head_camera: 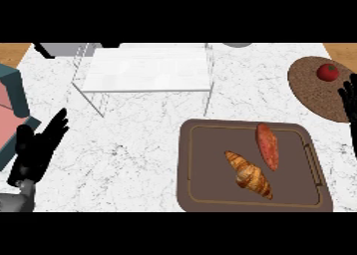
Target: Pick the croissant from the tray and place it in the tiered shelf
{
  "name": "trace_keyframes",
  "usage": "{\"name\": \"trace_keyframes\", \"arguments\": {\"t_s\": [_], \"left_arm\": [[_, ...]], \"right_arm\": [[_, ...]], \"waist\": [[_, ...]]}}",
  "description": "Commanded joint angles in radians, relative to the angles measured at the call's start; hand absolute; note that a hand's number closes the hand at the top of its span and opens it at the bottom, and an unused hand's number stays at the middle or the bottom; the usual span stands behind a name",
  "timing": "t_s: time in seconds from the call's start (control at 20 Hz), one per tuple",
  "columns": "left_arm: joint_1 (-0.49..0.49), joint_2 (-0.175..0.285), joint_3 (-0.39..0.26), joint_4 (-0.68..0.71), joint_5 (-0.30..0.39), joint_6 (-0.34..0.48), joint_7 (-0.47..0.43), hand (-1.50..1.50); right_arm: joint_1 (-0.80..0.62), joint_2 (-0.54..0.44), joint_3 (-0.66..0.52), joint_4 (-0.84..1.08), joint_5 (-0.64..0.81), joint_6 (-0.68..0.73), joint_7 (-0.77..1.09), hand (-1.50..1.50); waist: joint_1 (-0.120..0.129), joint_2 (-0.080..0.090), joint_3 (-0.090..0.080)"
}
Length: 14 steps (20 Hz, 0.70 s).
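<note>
Fingers [56, 124] of the left hand [30, 154] are straight and slightly apart, pointing up and to the right above the desk [130, 159] at the view's lower left; they hold nothing. The right hand [354, 104] shows at the right edge, its fingers [351, 85] straight and pointing up, also holding nothing, at the edge of a round cork mat [310, 97].

The croissant [249, 175] lies in the brown tray [207, 172], about midway across and towards its near side. Its long axis runs on a diagonal: the thin end points to the upper left and the broad end to the lower right, near the tray's front rim. Neither hand touches it.

Just beside it in the same tray, further back, lies a reddish elongated food item [267, 146], nearly lengthwise away from the robot; its lower end is close to the croissant, and I cannot tell whether they touch.

The tiered shelf [148, 69] stands at the far side of the desk, left of the tray and close to it, and its pale top level carries nothing that I can see. A red tomato [328, 71] sits on the cork mat at the upper right. A teal-rimmed pink object [5, 114] shows at the left edge.
</note>
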Motion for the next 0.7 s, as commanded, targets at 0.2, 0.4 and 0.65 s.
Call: {"name": "trace_keyframes", "arguments": {"t_s": [0.2,0.4,0.65], "left_arm": [[0.045,-0.068,-0.065,-0.034,-0.073,-0.014,-0.135,0.00],[0.073,-0.075,-0.075,0.017,-0.041,-0.091,-0.188,0.00],[0.044,-0.118,-0.096,0.081,-0.070,-0.084,-0.231,0.00]], "right_arm": [[0.099,-0.176,-0.047,0.058,0.088,0.127,0.004,-1.50],[0.119,-0.115,0.021,0.179,0.227,-0.025,0.115,1.50],[0.051,-0.005,0.022,0.243,0.032,0.247,-0.100,-1.50]], "waist": [[0.005,0.014,0.019],[0.014,0.017,0.019],[0.020,0.020,0.021]]}}
